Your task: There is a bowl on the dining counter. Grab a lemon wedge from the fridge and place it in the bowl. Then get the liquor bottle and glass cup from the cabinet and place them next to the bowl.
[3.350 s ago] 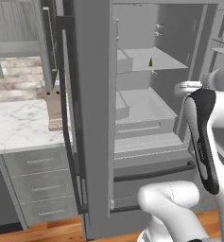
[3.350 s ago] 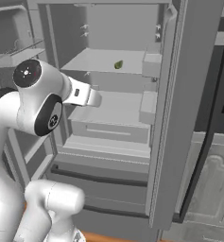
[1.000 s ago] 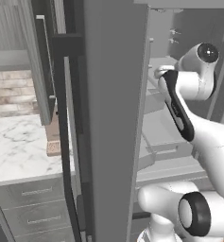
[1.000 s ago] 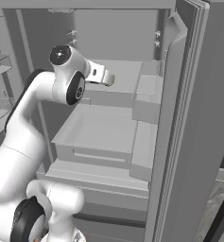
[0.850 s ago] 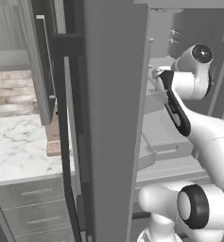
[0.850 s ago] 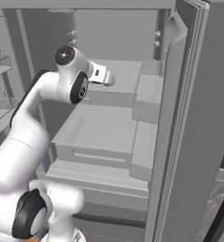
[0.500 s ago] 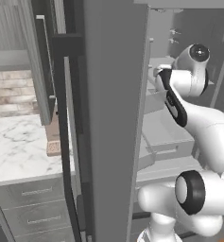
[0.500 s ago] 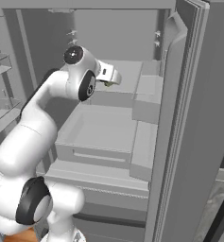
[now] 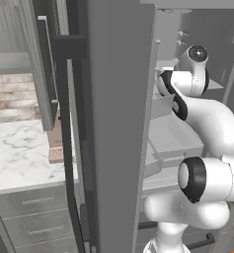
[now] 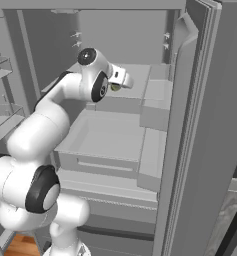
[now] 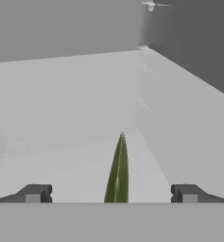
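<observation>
Two small dark fingertips (image 11: 34, 193) sit low in the hand view, one at the lower left and one at the lower right, far apart. So the pincer (image 11: 111, 194) is wide open and holds nothing. Right between the tips, at the bottom middle of that view, stands the lemon wedge (image 11: 117, 172). It looks like a thin green-yellow sliver that comes to a point at the top. It does not touch either tip. It rests on a pale grey shelf (image 11: 75, 160) inside the fridge (image 10: 200, 125), with the grey back wall behind it and a darker side wall at the upper right.

In the right base view the white arm bends up from the lower left and reaches into the open fridge. The pincer (image 10: 121, 83) is at the upper middle of the frame, and a tiny bit of the lemon wedge (image 10: 115, 87) peeks out just under the hand (it is very small there). Below it are pale drawers and bins, and the open door fills the right side.

In the left base view the other open fridge door, with its long dark handle (image 9: 69, 143), fills the middle of the frame. The arm climbs up the right side. At the far left is a marble counter (image 9: 19, 158) with grey drawers under it and brick tiles behind.
</observation>
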Controlling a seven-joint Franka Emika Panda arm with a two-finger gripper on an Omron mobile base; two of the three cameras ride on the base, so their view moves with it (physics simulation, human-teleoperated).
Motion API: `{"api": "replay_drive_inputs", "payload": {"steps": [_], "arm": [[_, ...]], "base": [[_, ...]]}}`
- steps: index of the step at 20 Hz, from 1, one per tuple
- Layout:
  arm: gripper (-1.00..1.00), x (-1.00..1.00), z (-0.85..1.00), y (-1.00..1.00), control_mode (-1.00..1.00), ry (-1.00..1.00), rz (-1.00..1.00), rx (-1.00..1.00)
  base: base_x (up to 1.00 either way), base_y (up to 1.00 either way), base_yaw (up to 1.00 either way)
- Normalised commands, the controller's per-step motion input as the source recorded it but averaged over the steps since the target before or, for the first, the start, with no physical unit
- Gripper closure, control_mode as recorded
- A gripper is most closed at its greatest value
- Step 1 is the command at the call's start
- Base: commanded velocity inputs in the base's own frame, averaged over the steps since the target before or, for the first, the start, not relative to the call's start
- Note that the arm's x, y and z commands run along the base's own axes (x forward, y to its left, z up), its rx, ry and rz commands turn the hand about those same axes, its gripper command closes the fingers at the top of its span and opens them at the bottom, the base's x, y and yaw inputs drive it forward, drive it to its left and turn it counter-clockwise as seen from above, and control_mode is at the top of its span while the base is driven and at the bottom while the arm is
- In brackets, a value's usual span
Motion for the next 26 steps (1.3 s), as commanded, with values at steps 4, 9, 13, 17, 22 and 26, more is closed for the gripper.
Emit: {"api": "replay_drive_inputs", "payload": {"steps": [4,9,13,17,22,26], "arm": [[-1.00,0.13,0.00,0.00,-1.00,0.01,0.00,0.00],[-1.00,0.11,-0.09,0.00,-1.00,0.08,-0.02,0.00],[-1.00,0.00,-0.06,0.00,-1.00,0.07,-0.01,0.00],[-1.00,0.00,-0.03,0.00,-1.00,0.06,-0.02,0.00],[1.00,0.00,-0.02,0.00,-1.00,0.05,-0.03,0.00],[1.00,0.00,-0.10,0.00,-1.00,0.08,-0.04,0.00]], "base": [[0.00,0.00,0.00],[0.00,0.00,0.00],[0.00,0.00,0.00],[0.00,0.00,0.00],[0.00,0.00,0.00],[0.00,0.00,0.00]]}}
